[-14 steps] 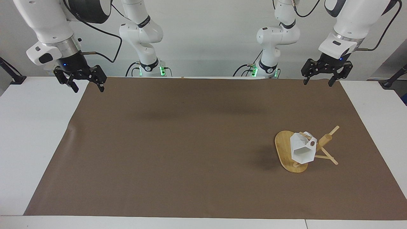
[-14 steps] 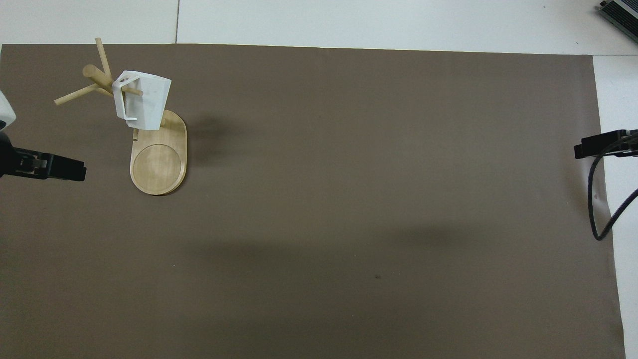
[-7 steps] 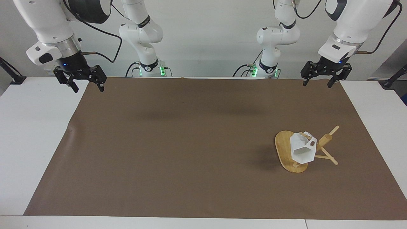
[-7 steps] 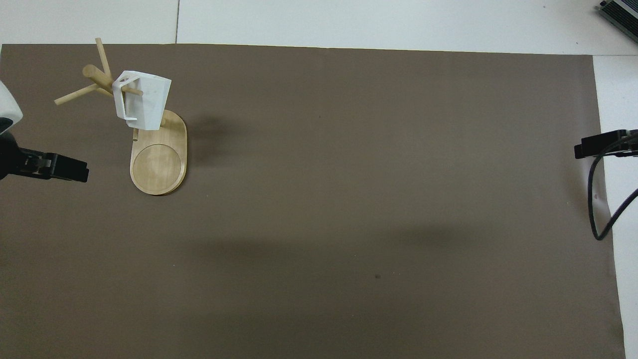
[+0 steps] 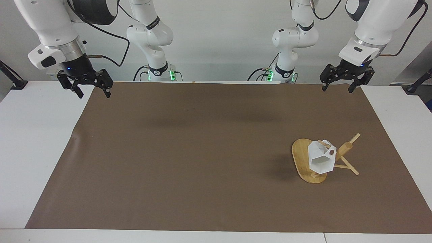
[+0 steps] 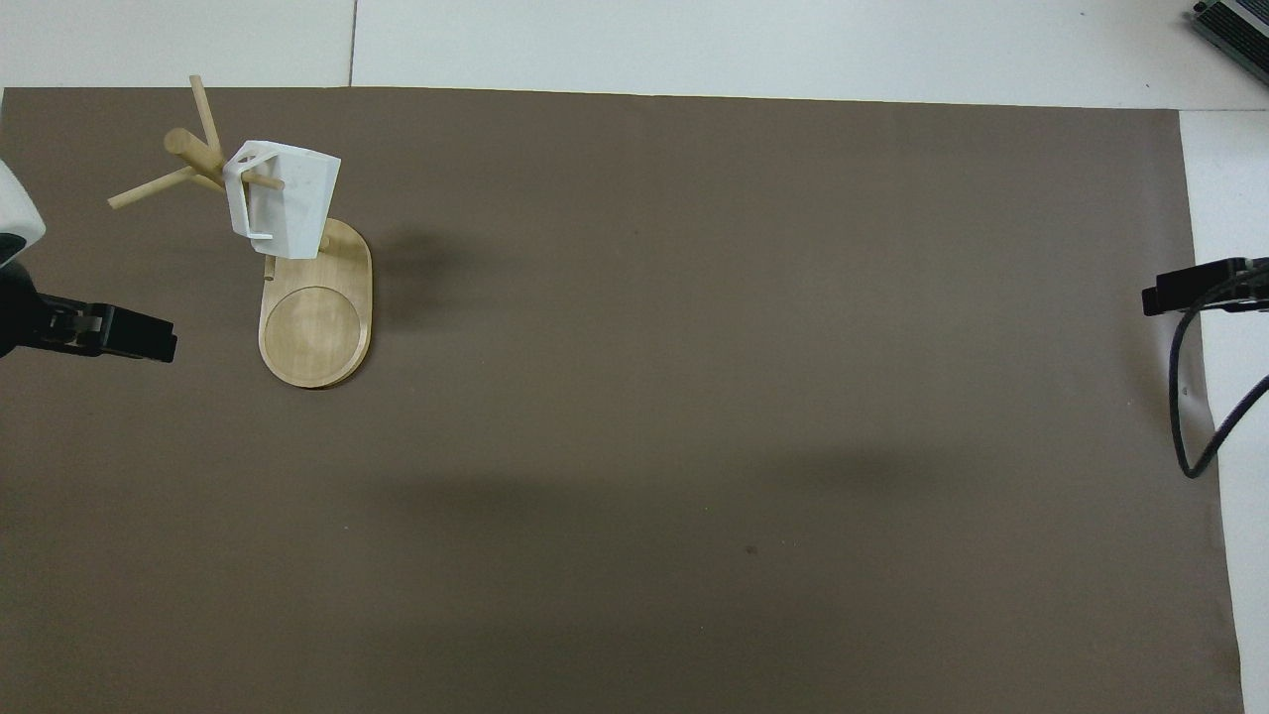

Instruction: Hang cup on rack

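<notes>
White faceted cup (image 5: 321, 158) hangs by its handle on a peg of the bamboo mug tree (image 5: 345, 150), toward the left arm's end of the worktop. Left pincer (image 5: 338, 87) and right pincer (image 5: 91, 91) are both released and raised over the mat's robot-side corners; the job looks done.

Facing view: I look from a high camera across the table toward both arm bases, far enough back to take in the whole brown mat (image 5: 216, 155) and the white table (image 5: 30, 141) at each end. Overhead view: I look steeply down from above the robots' end, closer in, mat filling the frame. Shared ground: the mat and the rack (image 5: 305, 162) (image 6: 317, 317), which appears at opposite edges, the views being half a turn apart.
</notes>
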Controlling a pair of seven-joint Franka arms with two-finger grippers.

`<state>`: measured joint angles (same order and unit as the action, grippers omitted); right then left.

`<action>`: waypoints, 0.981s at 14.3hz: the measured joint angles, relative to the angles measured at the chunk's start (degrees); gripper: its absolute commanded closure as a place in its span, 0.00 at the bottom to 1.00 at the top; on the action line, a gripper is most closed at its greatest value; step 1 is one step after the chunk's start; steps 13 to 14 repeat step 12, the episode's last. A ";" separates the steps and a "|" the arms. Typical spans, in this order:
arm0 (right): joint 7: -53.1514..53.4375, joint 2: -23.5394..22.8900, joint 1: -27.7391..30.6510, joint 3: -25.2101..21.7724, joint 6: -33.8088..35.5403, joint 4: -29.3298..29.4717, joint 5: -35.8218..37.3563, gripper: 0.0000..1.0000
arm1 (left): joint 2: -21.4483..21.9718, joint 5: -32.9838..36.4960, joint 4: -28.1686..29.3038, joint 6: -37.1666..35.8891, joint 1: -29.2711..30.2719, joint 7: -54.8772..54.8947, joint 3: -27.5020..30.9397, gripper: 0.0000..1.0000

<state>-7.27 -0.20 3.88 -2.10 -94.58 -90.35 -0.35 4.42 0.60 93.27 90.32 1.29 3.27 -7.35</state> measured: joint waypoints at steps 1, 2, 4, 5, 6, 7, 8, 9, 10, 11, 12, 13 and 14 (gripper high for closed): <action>0.00 0.00 0.00 0.00 0.00 0.00 0.00 0.00 | 0.00 0.00 -0.17 0.00 0.00 -0.04 0.07 0.00; 0.00 0.00 0.00 0.00 0.00 0.00 0.00 0.00 | 0.00 -0.01 -0.26 0.00 0.01 -0.06 0.16 0.00; 0.00 0.00 0.00 0.00 0.00 0.00 0.00 0.00 | 0.00 -0.01 -0.27 0.00 0.02 -0.07 0.31 0.00; 0.00 0.00 0.00 0.00 0.00 0.00 0.00 0.00 | 0.00 -0.03 -0.27 0.00 0.02 -0.14 0.33 0.00; 0.00 0.00 0.00 0.00 0.00 0.00 0.00 0.00 | 0.00 -0.08 -0.28 0.00 0.02 -0.24 0.34 0.00; 0.00 0.00 0.00 0.00 0.00 0.00 0.00 0.00 | 0.00 -0.13 -0.28 -0.03 0.02 -0.32 0.34 0.00; 0.00 0.00 0.00 0.00 0.00 0.00 0.00 0.00 | -0.01 -0.14 -0.29 -0.04 0.02 -0.38 0.34 0.00; 0.00 0.00 0.00 0.00 0.00 0.00 0.00 0.00 | -0.01 -0.14 -0.38 -0.04 0.02 -0.43 0.36 0.00; 0.00 0.00 0.00 0.00 0.00 0.00 0.00 0.00 | 0.00 -0.14 -0.53 -0.04 0.02 -0.46 0.37 0.00; 0.00 0.00 0.00 0.00 0.00 0.00 0.00 0.00 | 0.00 -0.14 -0.66 -0.04 0.02 -0.49 0.38 0.00; 0.00 0.00 0.00 0.00 0.00 0.00 0.00 0.00 | 0.00 -0.14 -0.73 -0.04 0.02 -0.52 0.39 0.00; 0.00 0.00 0.00 0.00 0.00 0.00 0.00 0.00 | 0.00 -0.14 -0.73 -0.04 0.02 -0.52 0.39 0.00; 0.00 0.00 0.00 0.00 0.00 0.00 0.00 0.00 | 0.00 -0.14 -0.73 -0.04 0.02 -0.52 0.39 0.00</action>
